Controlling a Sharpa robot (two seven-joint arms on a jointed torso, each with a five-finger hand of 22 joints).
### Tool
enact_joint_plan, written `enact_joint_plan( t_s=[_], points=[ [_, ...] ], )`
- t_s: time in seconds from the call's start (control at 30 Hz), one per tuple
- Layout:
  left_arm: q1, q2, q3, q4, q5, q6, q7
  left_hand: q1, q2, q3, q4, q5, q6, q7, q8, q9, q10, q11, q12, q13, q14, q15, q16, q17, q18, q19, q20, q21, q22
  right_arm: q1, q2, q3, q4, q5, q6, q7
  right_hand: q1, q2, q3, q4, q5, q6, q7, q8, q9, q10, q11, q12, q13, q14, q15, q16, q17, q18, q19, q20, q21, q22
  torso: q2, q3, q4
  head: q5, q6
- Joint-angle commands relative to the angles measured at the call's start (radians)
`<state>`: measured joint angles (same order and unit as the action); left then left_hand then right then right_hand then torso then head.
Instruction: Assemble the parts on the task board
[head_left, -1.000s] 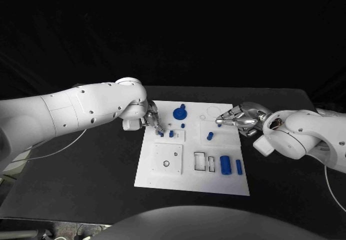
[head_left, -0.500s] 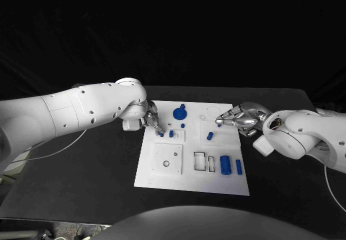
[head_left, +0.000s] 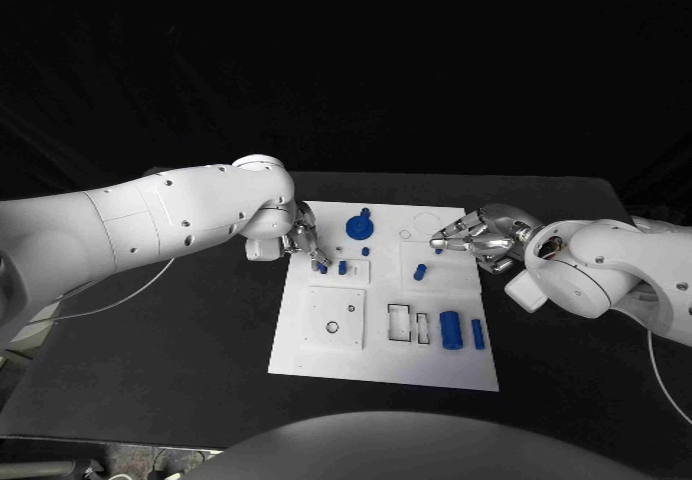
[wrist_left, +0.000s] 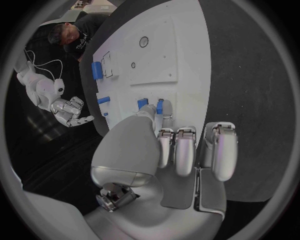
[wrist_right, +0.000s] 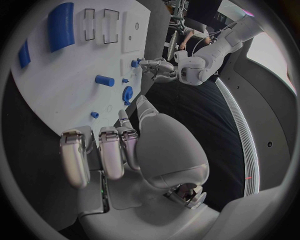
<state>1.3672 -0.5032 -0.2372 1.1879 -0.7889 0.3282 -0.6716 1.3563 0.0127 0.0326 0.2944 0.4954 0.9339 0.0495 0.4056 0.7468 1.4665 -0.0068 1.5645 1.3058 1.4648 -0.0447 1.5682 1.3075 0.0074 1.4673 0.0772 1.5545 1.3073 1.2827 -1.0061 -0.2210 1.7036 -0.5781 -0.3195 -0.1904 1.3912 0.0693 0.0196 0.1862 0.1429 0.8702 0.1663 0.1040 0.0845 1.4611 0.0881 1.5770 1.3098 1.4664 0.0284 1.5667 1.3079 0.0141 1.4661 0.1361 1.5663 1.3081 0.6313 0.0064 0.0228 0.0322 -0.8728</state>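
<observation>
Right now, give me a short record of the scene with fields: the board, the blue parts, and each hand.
board: white task board lying flat on the black table
parts: blue pieces spread over the board, including a blue cylinder near its right side
left hand: left hand at the board's left edge, fingertips at two small blue pegs
right hand: right hand above the board's right edge, holding nothing

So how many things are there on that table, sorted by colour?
Blue pieces: 8, all on the board, two of them at the left hand's fingertips
White board: 1
Silver hands: 2, the left hand and the right hand
Total: 11
</observation>
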Motion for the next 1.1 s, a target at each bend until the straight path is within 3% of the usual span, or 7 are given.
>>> enact_joint_plan(
  t_s=[0.03, 0.3, 0.5, 0.67, 0.87, 1.0, 1.1],
  points=[
    [-0.001, 0.004, 0.0, 0.0, 0.003, 0.022, -0.015, -0.025, -0.01, -0.013, 0.0, -0.016, 0.005, 0.005, -0.003, -0.003, 0.104, 0.006, 0.006, 0.265, 0.106, 0.006, 0.003, 0.263, -0.001, 0.079, 0.005, -0.004, 0.254, -0.001, 0.001, 0.0, 0.001, -0.005, 0.003, 0.005, 0.009, 0.004, -0.004, -0.002, 0.003, -0.004, -0.003, 0.006, -0.001, 0.11, 0.003, -0.006, 0.261, 0.104, 0.003, 0.004, 0.263, -0.014, 0.105, 0.006, 0.004, 0.263, 0.0, 0.0006, -0.0001, 0.001, 0.0],
    [-0.001, 0.005, 0.0, -0.001, 0.003, 0.031, -0.022, -0.036, -0.014, -0.021, -0.001, -0.029, 0.006, 0.005, -0.002, -0.005, 0.104, 0.006, 0.006, 0.265, 0.106, 0.006, 0.003, 0.263, 0.0, 0.078, 0.006, -0.005, 0.254, -0.001, 0.002, 0.0, 0.001, -0.005, 0.003, 0.006, 0.009, 0.004, -0.004, -0.002, 0.003, -0.004, -0.003, 0.006, -0.001, 0.11, 0.003, -0.006, 0.261, 0.104, 0.003, 0.004, 0.263, -0.014, 0.105, 0.006, 0.004, 0.263, 0.0, 0.0011, -0.0003, 0.0, 0.0],
    [-0.001, 0.006, 0.0, -0.001, -0.002, 0.03, -0.027, -0.084, -0.022, -0.051, 0.0, -0.07, 0.007, 0.009, -0.003, -0.01, 0.104, 0.009, 0.006, 0.265, 0.106, 0.008, 0.003, 0.263, 0.0, 0.078, 0.007, -0.005, 0.254, -0.001, 0.002, 0.0, 0.001, -0.005, 0.003, 0.006, 0.009, 0.004, -0.004, -0.002, 0.003, -0.004, -0.003, 0.006, -0.001, 0.11, 0.003, -0.006, 0.261, 0.104, 0.003, 0.004, 0.263, -0.014, 0.105, 0.006, 0.004, 0.263, 0.0, 0.0003, -0.0008, -0.001, 0.0],
    [-0.001, 0.005, 0.0, 0.002, -0.01, 0.02, -0.031, -0.203, -0.038, -0.114, -0.001, -0.148, 0.016, 0.015, 0.004, -0.009, 0.104, 0.015, 0.006, 0.265, 0.106, 0.013, 0.003, 0.263, -0.002, 0.086, 0.01, 0.001, 0.257, -0.001, 0.0, 0.0, 0.001, -0.005, 0.003, 0.005, 0.009, 0.004, -0.004, -0.002, 0.003, -0.004, -0.003, 0.006, -0.001, 0.11, 0.003, -0.006, 0.261, 0.104, 0.003, 0.004, 0.263, -0.014, 0.105, 0.006, 0.004, 0.263, 0.0, 0.0001, 0.0, -0.001, 0.0],
    [-0.002, 0.0, 0.0, 0.007, -0.014, -0.013, -0.012, -0.365, -0.078, -0.158, 0.002, -0.35, 0.022, 0.016, 0.032, 0.014, 0.104, 0.015, 0.006, 0.265, 0.106, 0.014, 0.003, 0.263, -0.007, 0.103, 0.013, 0.016, 0.263, -0.001, 0.0, 0.0, 0.001, -0.005, 0.005, 0.005, 0.009, 0.004, -0.004, -0.002, 0.003, -0.004, -0.003, 0.006, -0.001, 0.11, 0.003, -0.006, 0.261, 0.104, 0.003, 0.004, 0.263, -0.014, 0.105, 0.006, 0.004, 0.263, 0.0, 0.0005, 0.0005, -0.001, 0.0],
    [-0.002, -0.008, 0.0, 0.015, -0.014, -0.053, 0.007, -0.423, -0.097, -0.151, 0.003, -0.426, 0.021, 0.015, 0.044, 0.025, 0.104, 0.015, 0.006, 0.265, 0.106, 0.014, 0.003, 0.263, -0.007, 0.103, 0.013, 0.016, 0.263, -0.001, 0.0, 0.0, 0.0, -0.005, 0.005, 0.005, 0.009, 0.004, -0.004, -0.002, 0.003, -0.004, -0.003, 0.006, -0.001, 0.11, 0.003, -0.006, 0.261, 0.104, 0.003, 0.004, 0.263, -0.014, 0.105, 0.006, 0.004, 0.263, -0.001, 0.0005, -0.0004, -0.001, 0.0],
    [-0.002, -0.021, 0.0, 0.029, -0.016, -0.118, 0.037, -0.455, -0.109, -0.146, 0.004, -0.441, 0.02, 0.014, 0.05, 0.032, 0.104, 0.014, 0.006, 0.265, 0.106, 0.014, 0.003, 0.263, -0.007, 0.103, 0.013, 0.016, 0.263, -0.001, 0.0, 0.0, -0.001, -0.005, 0.005, 0.005, 0.009, 0.004, -0.004, -0.002, 0.003, -0.004, -0.003, 0.006, -0.001, 0.11, 0.003, -0.006, 0.261, 0.104, 0.003, 0.004, 0.263, -0.014, 0.105, 0.006, 0.004, 0.263, -0.001, 0.0001, -0.0001, -0.003, 0.0]
  ],
)
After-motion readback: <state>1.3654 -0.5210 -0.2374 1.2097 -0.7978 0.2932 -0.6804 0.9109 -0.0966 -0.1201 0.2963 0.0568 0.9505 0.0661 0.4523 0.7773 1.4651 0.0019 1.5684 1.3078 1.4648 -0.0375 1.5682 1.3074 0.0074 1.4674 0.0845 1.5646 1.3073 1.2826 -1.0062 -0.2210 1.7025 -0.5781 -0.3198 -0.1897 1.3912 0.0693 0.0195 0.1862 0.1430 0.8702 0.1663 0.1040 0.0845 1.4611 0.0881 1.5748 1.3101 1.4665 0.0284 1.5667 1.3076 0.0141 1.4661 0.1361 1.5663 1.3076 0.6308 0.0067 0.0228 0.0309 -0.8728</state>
